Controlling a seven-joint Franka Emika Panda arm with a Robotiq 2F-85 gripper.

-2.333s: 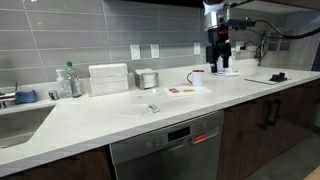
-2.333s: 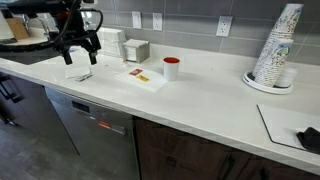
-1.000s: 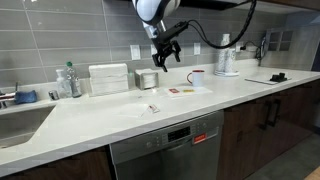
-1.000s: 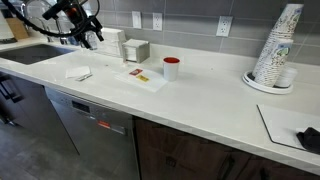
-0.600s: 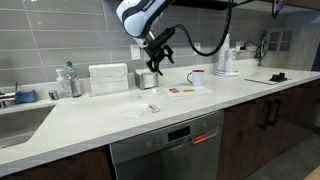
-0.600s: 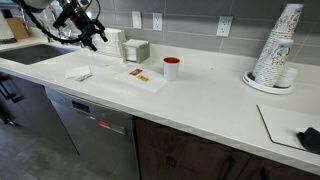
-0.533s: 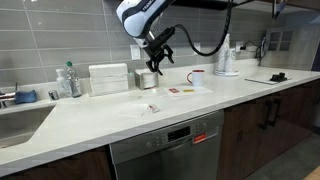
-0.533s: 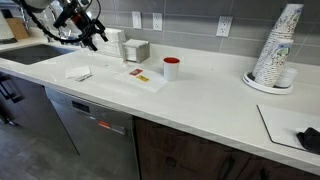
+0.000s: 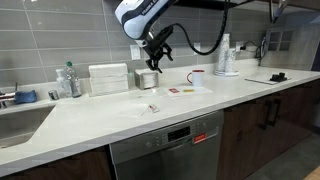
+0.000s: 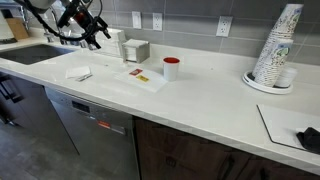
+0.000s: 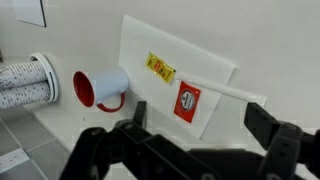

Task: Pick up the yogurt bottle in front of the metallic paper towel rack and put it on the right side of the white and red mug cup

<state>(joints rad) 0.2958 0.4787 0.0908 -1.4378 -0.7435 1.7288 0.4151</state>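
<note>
My gripper [image 9: 157, 56] hangs open and empty in the air above the counter, just over the small shiny metallic paper towel rack [image 9: 147, 79]; both also show in an exterior view, the gripper [image 10: 90, 36] and the rack [image 10: 137, 50]. The white and red mug cup [image 9: 196, 76] stands further along the counter [image 10: 172, 68] and lies at the left of the wrist view [image 11: 100, 87]. In the wrist view my two black fingers [image 11: 200, 125] are spread wide with nothing between them. I cannot make out a yogurt bottle in front of the rack.
A white sheet [image 11: 180, 80] with a red packet [image 11: 188, 102] and a yellow packet [image 11: 160, 67] lies beside the mug. A larger white box [image 9: 108, 78], clear bottles [image 9: 68, 80] by the sink, a crumpled napkin [image 10: 78, 73] and stacked paper cups [image 10: 278, 50] stand on the counter.
The arm has swung across the counter to above the metallic rack. Over the last half second it has barely moved, and the gripper has stayed open.
</note>
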